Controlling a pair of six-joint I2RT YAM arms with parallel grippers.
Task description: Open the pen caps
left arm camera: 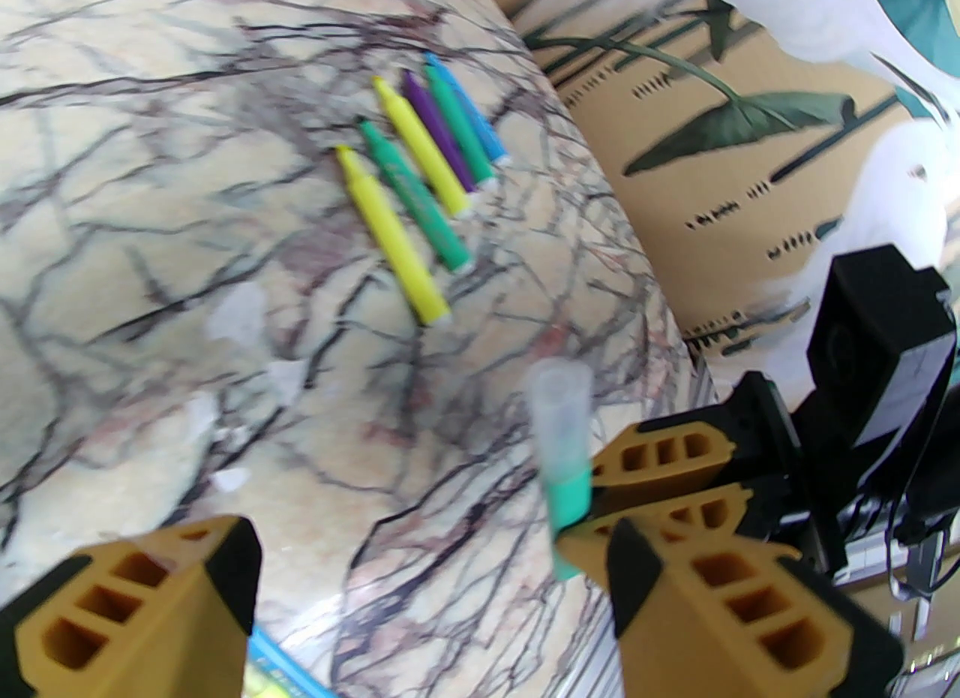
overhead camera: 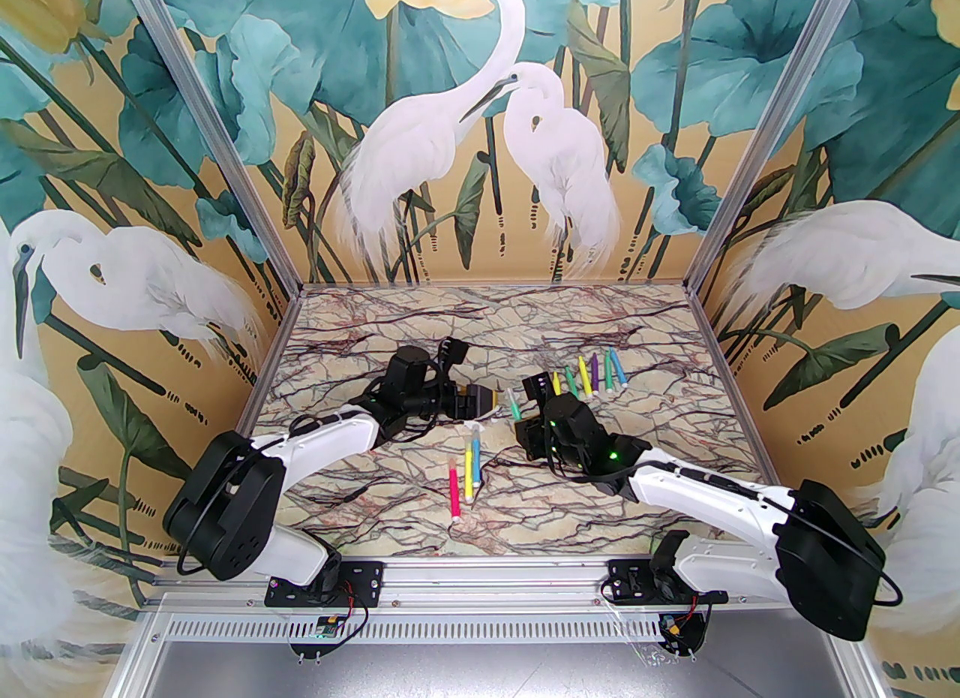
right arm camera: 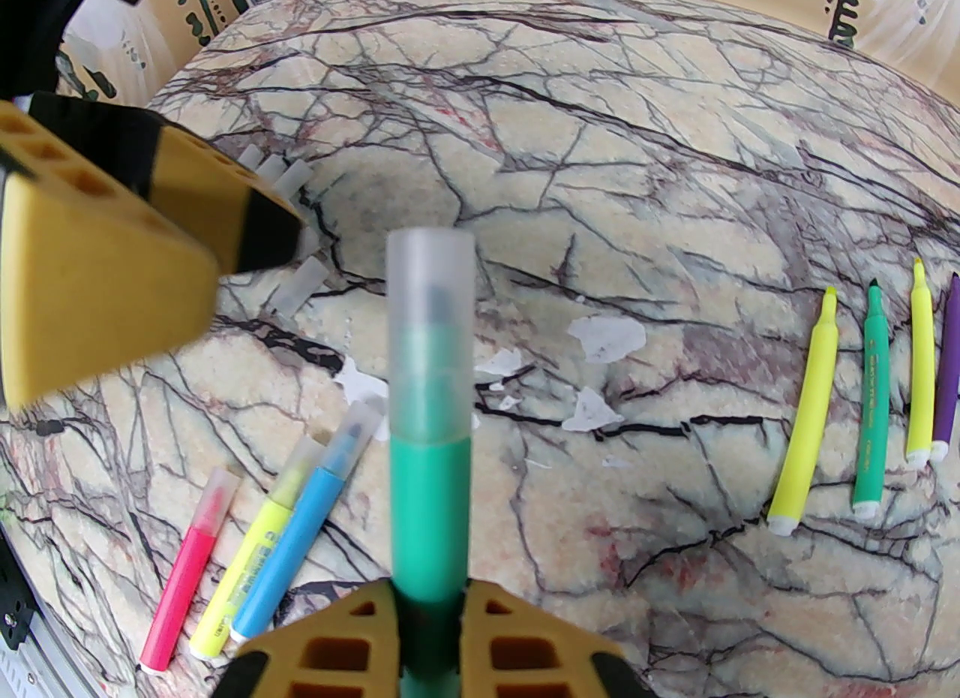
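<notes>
My right gripper (right arm camera: 427, 597) is shut on the barrel of a green pen (right arm camera: 429, 500) and holds it above the table. Its clear pen cap (right arm camera: 431, 320) is on and points away from the wrist. In the top view the right gripper (overhead camera: 520, 421) faces my left gripper (overhead camera: 491, 402) at the table's middle. The left gripper (left arm camera: 427, 590) stands open just short of the capped tip (left arm camera: 559, 410), with nothing between its fingers (left arm camera: 150, 605). One left finger (right arm camera: 112, 252) hangs to the left of the cap. Loose clear caps (right arm camera: 277, 177) lie on the table beyond it.
A pink, a yellow and a blue pen (right arm camera: 262, 537) lie capped near the front (overhead camera: 466, 473). A row of several uncapped pens (overhead camera: 589, 376) lies at the back right (left arm camera: 420, 177). The marble-patterned table (overhead camera: 375, 530) is walled on three sides.
</notes>
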